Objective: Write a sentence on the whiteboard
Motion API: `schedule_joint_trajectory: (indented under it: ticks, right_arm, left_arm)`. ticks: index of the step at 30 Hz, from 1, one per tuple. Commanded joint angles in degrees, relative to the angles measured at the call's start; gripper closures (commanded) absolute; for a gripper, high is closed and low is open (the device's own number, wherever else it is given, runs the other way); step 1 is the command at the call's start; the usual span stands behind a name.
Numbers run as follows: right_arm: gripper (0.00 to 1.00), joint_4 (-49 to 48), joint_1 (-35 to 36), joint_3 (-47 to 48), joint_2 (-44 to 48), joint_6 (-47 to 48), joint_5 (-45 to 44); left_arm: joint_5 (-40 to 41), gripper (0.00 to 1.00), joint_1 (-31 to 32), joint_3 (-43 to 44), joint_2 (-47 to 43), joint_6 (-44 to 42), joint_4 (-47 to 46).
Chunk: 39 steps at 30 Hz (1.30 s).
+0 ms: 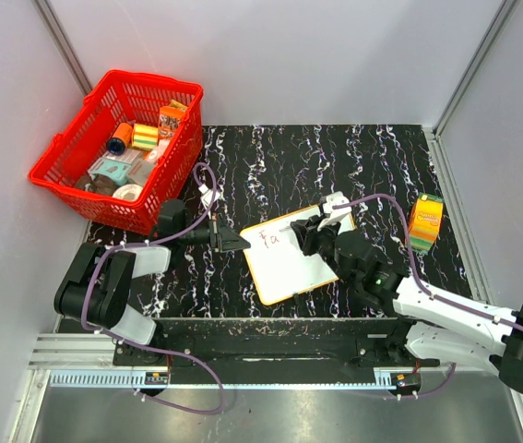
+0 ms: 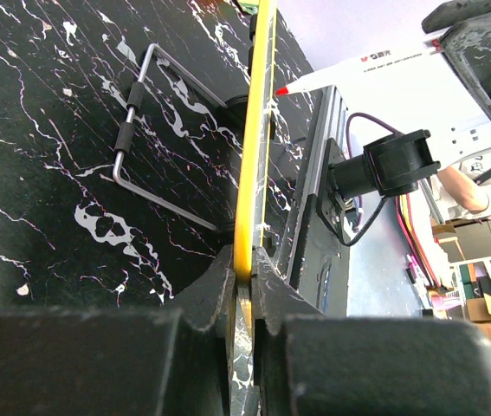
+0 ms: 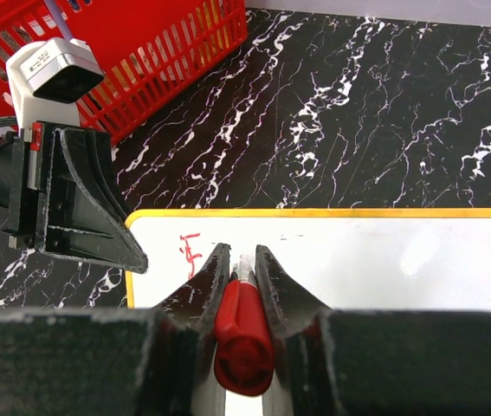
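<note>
The whiteboard (image 1: 291, 263), white with a yellow rim, is held tilted above the black marbled table. A few red letters of the sentence (image 1: 269, 238) stand near its left corner and also show in the right wrist view (image 3: 190, 252). My left gripper (image 1: 233, 242) is shut on the board's left edge; the left wrist view shows the yellow rim (image 2: 254, 165) pinched between the jaws (image 2: 245, 276). My right gripper (image 3: 237, 253) is shut on a red-capped white marker (image 3: 243, 325), held over the board just right of the letters. The marker's red tip (image 2: 283, 90) shows in the left wrist view.
A red basket (image 1: 118, 148) with several small packages stands at the back left. An orange-and-green box (image 1: 425, 221) stands at the right of the board. A bent metal wire stand (image 2: 132, 130) is fixed to the back of the board. Grey walls enclose the table.
</note>
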<state>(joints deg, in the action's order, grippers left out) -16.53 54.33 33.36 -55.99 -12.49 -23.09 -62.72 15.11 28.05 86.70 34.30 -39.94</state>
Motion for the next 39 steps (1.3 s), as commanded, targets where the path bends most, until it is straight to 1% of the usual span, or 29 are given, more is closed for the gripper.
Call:
schedule_joint_trajectory:
  ticks: [1, 5, 25, 32, 39]
  right_arm:
    - [1.0, -2.3, 0.1, 0.8, -1.3, 0.5, -1.4]
    - [1.0, -1.0, 0.1, 0.7, -1.9, -0.4, -1.3]
    - [1.0, 3.5, 0.1, -3.5, 2.3, -2.6, 1.4]
    - [1.0, 2.2, 0.1, -0.9, 4.0, -2.1, 1.7]
    - [1.0, 0.3, 0.1, 2.6, 2.4, -0.5, 1.2]
  left_arm:
    - [0.6, 1.0, 1.1, 0.8, -1.0, -5.7, -0.6]
    - [0.7, 1.0, 1.1, 0.8, -1.0, -5.7, -0.5]
    - [0.7, 1.0, 1.1, 1.0, -1.0, -5.9, -0.2]
    - [0.8, 1.0, 1.1, 0.9, -1.1, -6.0, 0.0]
    - [0.8, 1.0, 1.1, 0.9, -1.2, -6.3, 0.2]
